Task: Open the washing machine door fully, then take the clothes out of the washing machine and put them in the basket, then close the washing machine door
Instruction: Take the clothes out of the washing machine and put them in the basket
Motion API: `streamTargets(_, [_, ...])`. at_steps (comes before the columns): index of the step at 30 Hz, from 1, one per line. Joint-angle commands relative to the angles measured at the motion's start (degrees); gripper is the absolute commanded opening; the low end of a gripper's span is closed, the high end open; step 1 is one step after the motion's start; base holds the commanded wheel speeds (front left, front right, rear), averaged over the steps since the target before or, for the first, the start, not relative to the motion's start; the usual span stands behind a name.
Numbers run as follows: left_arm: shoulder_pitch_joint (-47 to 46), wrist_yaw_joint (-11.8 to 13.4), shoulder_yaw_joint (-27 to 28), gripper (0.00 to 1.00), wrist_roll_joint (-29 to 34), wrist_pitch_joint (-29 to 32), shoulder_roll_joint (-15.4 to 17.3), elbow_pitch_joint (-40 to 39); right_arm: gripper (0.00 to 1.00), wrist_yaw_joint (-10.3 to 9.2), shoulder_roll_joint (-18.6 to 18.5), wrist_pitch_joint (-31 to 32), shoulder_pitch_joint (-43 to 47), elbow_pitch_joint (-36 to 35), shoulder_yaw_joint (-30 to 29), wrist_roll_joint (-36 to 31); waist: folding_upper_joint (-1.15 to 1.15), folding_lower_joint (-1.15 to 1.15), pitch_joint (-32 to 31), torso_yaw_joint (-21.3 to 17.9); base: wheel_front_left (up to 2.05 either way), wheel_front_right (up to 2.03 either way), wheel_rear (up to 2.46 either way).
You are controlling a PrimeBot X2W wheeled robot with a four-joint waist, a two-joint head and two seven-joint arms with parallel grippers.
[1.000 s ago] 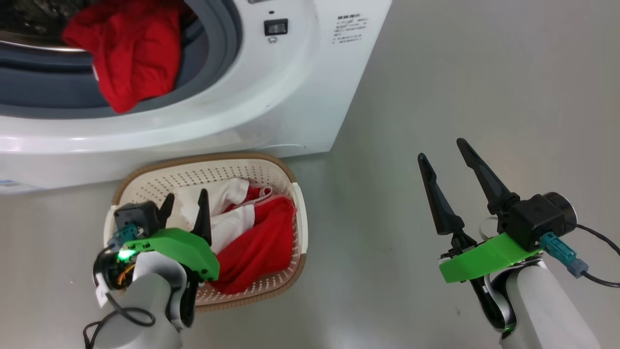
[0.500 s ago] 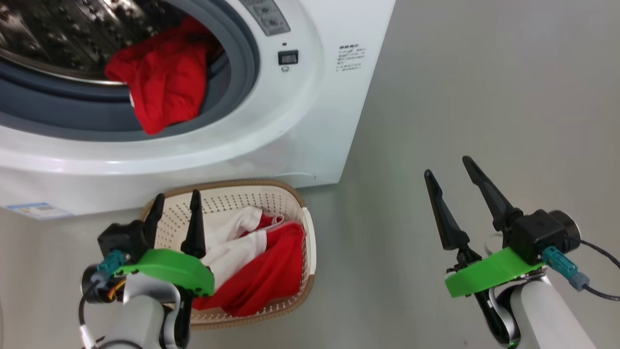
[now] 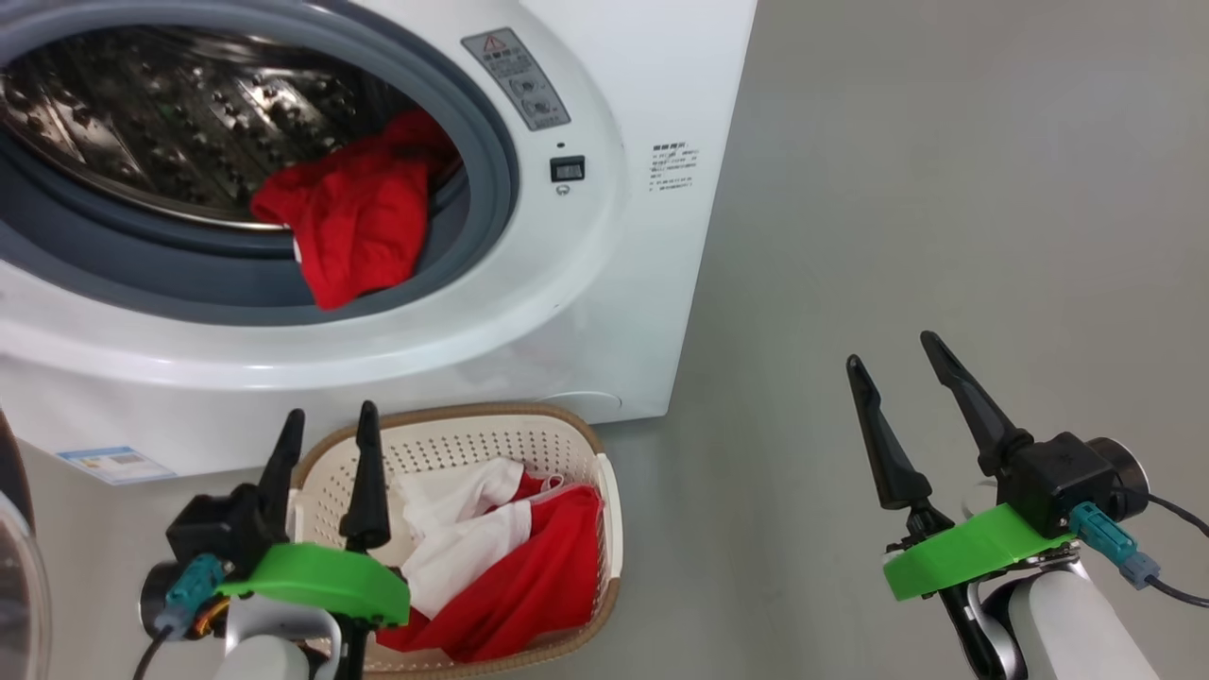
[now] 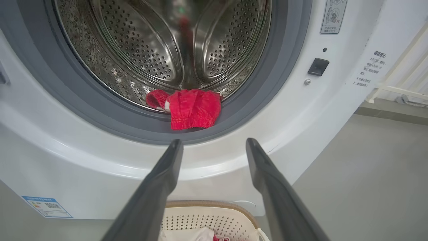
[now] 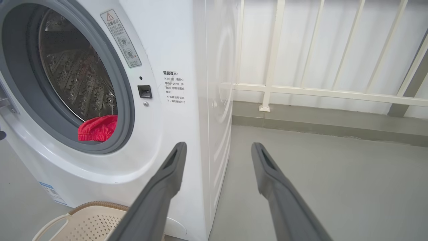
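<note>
Jaws gape empty on both arms; red garment (image 4: 192,108) lies beyond the left pair.

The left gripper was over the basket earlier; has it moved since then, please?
Yes. Against the basket, the left gripper has shifted from above the clothes to its far left rim, toward the washing machine.

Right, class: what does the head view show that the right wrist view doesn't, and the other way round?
Head view, not the right wrist: the left gripper, open near the basket, and the red and white clothes lying in it. Right wrist, not the head: a white railing beyond the washing machine. Both: the open right gripper, the drum, a red garment draped over the grey ring, and the basket's rim.
</note>
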Motion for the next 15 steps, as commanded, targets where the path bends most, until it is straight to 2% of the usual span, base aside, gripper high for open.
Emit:
streamTargets(1, [1.1,-0.47,2.08,1.0,1.12,-0.69,0.72,-2.65,1.0,0.25,-0.35,-0.37,0.69,-1.44,0.87,-0.57,0.0,0.0,-1.34,0.08,0.0,0.0,0.0])
streamTargets(15, [8.9,0.23,3.47,1.0,2.81,-0.61,2.23,-11.0,1.0,0.25,-0.12,-0.37,4.19,-1.77,-0.42,-1.29,0.0,0.0,-6.98,-0.07,0.0,0.0,0.0])
